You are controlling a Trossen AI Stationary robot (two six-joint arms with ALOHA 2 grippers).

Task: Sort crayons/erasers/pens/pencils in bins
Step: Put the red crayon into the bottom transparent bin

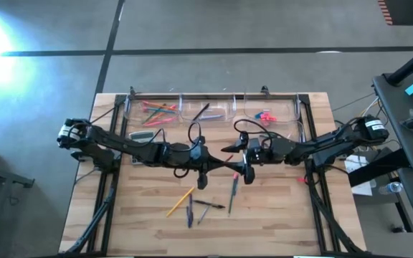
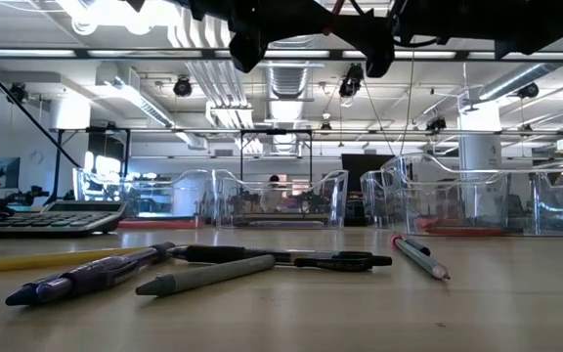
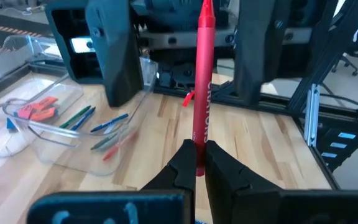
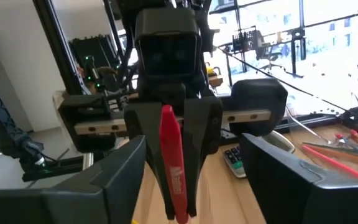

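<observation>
- Two grippers meet above the middle of the table, and I read this as a hand-over of one red crayon [image 3: 202, 93].
- From the left, my left gripper [image 3: 197, 163] is clenched on the crayon's lower end, fingertips pinching the paper wrap; the stick stands up crosswise from them.
- To its right, my right gripper [image 4: 185, 180] faces it with its fingers spread either side of the crayon's free end, not yet touching it as far as I can see.
- I judge the crayon light and stiff but brittle: wax snaps under side load, so I would grip across the papered barrel near the middle, gently, and pull along its length.
- The paper sleeve looks matt and should hold better than bare wax at the tip.
- On the wooden table [image 1: 278, 215], near side, lie loose sticks: a yellow pencil [image 1: 180, 202], dark pens [image 1: 190, 215], and one pencil [image 1: 233, 188] further right. All are slim, smooth, rigid and apt to roll.
- At the far edge sit the clear bins [image 1: 129, 115], hard glossy plastic with rounded corners. The left one holds bright pencils [image 1: 156, 109], the middle one a dark pen [image 1: 201, 112], the right one small red and blue erasers [image 1: 265, 115].
- A grey calculator [image 1: 140, 135] lies just near of the left bin.
</observation>
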